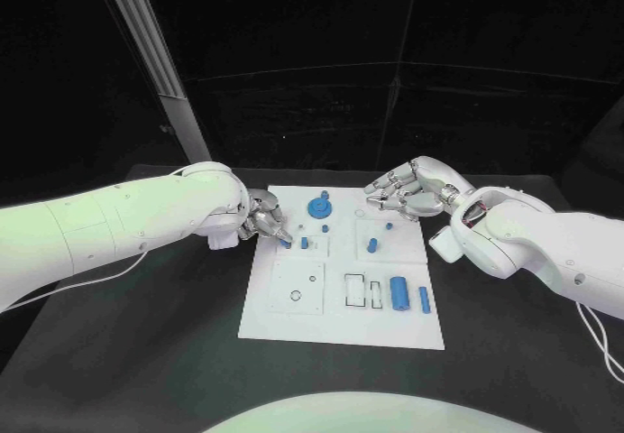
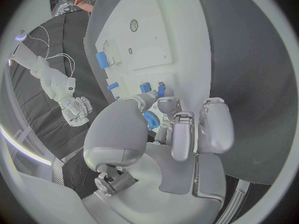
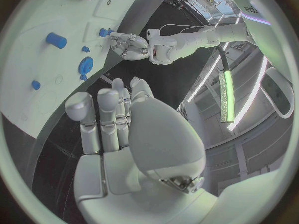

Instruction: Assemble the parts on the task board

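Parts of blue plastic are what I am watching, and the nearest one sits at my left hand [image 1: 264, 223], whose silver fingers are bunched down over the board's left edge; whether they actually pinch the small blue peg [image 1: 286, 243] just under the fingertips I cannot tell. My right hand [image 1: 403, 193] hovers at the board's far right corner, metal fingers curled inward with nothing in them.

Outward from the left hand lies the task board [image 1: 390, 329], a flat white matte rectangle in the middle of the black table [image 1: 130, 361], marked with outlined squares and small round holes. On its far half I count one round disc with a knob [image 1: 320, 209], a few short pegs [image 1: 305, 242] and one slanted oblong piece [image 1: 373, 243]. On its near right part, one stubby cylinder [image 1: 399, 293] lies beside one thin bar [image 1: 424, 299], both smooth and lying parallel.
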Motion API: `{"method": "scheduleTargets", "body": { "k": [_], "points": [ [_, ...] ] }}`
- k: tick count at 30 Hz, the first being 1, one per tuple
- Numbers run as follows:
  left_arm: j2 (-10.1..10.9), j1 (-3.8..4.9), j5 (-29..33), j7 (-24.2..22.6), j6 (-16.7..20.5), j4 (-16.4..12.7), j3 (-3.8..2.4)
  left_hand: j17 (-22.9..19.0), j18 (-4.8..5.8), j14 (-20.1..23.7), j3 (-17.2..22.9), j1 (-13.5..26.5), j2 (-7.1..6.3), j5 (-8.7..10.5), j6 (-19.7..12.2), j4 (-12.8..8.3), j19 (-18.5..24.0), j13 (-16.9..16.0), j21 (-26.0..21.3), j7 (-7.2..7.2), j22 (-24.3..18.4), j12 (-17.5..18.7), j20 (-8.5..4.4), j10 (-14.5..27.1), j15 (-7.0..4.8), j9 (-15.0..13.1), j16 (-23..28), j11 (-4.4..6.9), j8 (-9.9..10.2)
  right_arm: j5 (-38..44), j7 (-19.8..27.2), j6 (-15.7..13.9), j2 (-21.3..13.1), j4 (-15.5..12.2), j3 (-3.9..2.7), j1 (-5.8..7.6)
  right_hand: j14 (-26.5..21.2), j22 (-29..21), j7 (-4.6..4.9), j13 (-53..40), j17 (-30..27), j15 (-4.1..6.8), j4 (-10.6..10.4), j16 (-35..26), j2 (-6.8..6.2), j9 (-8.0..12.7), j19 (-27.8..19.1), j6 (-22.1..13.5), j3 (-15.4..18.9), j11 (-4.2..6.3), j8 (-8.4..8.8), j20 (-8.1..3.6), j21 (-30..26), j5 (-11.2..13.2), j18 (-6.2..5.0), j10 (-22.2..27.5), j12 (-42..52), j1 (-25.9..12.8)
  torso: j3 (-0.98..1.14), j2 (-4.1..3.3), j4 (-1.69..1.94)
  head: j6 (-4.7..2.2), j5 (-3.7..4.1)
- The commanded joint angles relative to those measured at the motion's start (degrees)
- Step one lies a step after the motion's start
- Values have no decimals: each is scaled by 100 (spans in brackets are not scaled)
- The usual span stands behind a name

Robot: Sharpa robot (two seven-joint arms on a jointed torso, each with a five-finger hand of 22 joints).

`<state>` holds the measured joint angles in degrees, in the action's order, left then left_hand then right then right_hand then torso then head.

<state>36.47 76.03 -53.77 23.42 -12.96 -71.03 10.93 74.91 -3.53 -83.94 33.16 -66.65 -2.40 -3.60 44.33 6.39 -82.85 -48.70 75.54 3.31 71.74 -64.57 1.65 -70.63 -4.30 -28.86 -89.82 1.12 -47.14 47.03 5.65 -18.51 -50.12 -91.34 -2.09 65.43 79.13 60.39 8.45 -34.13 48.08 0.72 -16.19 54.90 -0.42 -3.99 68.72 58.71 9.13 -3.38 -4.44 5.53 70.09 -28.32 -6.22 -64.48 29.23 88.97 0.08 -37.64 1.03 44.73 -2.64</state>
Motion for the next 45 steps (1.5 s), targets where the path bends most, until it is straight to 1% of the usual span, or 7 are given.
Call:
{"method": "scheduleTargets", "body": {
  "k": [1,15,19,25,29,33,45],
  "points": [
    [-13,6,-46,76,-178,5,10,1509,-73,-606,664,-27,32,-24,21,-628,-46,-5,27,-17,7,-33,-3,-46,-31,-8,-18,1,-40,-20,53,39,2,-7,-3,9,-48,-7,11,9,-5,-3,-11,-30,8,4,-41,-41,-14,-8,-15,9,-29,-35,-69,32,29,52,4,2,1,7,2],
    [-36,5,-49,89,-264,16,31,1509,-74,-606,676,-24,25,-27,21,-635,-44,6,22,-17,1,-26,-4,-43,-32,-8,-18,2,-41,-31,55,50,-2,-7,-3,9,-48,-7,11,9,-5,-3,-11,-30,8,4,-41,-41,-14,-8,-15,9,-29,-35,-69,32,29,52,3,3,3,22,6],
    [-38,5,-49,79,-279,14,33,1509,-74,-606,689,-20,12,-34,20,-644,-44,8,22,-17,2,-25,-5,-44,-32,-8,-18,3,-42,-32,58,60,-1,-7,-3,8,-48,-7,11,9,-5,-3,-11,-30,8,4,-41,-41,-14,-8,-15,9,-29,-35,-69,32,29,52,0,4,5,19,7],
    [-70,5,-49,61,-292,32,34,1509,-72,-606,701,17,-25,-43,33,-645,-47,2,26,-19,10,-29,-6,-54,-32,-10,-18,2,-50,-32,62,67,3,-7,-3,8,-48,-7,11,9,-5,-3,-11,-30,8,4,-41,-41,-14,-8,-15,9,-29,-35,-69,32,29,52,4,2,2,22,5],
    [-103,5,-49,66,-304,57,35,1509,-68,-606,699,153,-97,-60,90,-602,-55,4,37,-46,29,-34,-11,-72,-42,-11,-18,18,-72,-32,62,68,3,-9,-3,8,-48,-7,11,9,-5,-3,-11,-30,8,4,-41,-41,-14,-8,-15,9,-29,-35,-69,32,29,52,5,2,-2,22,6],
    [-152,6,-48,92,-349,108,35,1509,-66,-606,655,391,-164,-107,151,-491,-62,11,44,-75,44,-36,-26,-83,-62,1,-18,42,-77,-32,59,68,3,-11,-3,8,-48,-7,11,9,-5,-3,-11,-30,8,4,-41,-41,-14,-8,-15,9,-29,-35,-69,32,29,52,4,1,0,20,6],
    [-264,7,-47,177,-554,236,35,1509,-57,-606,609,706,-157,-127,251,-339,-79,-20,69,-107,85,-70,-50,-117,-88,24,-18,68,-79,-32,55,72,0,-20,-3,8,-48,-7,11,9,-5,-3,-11,-30,8,4,-41,-41,-14,-8,-15,9,-29,-35,-69,32,29,52,6,2,1,32,22]
  ]
}}
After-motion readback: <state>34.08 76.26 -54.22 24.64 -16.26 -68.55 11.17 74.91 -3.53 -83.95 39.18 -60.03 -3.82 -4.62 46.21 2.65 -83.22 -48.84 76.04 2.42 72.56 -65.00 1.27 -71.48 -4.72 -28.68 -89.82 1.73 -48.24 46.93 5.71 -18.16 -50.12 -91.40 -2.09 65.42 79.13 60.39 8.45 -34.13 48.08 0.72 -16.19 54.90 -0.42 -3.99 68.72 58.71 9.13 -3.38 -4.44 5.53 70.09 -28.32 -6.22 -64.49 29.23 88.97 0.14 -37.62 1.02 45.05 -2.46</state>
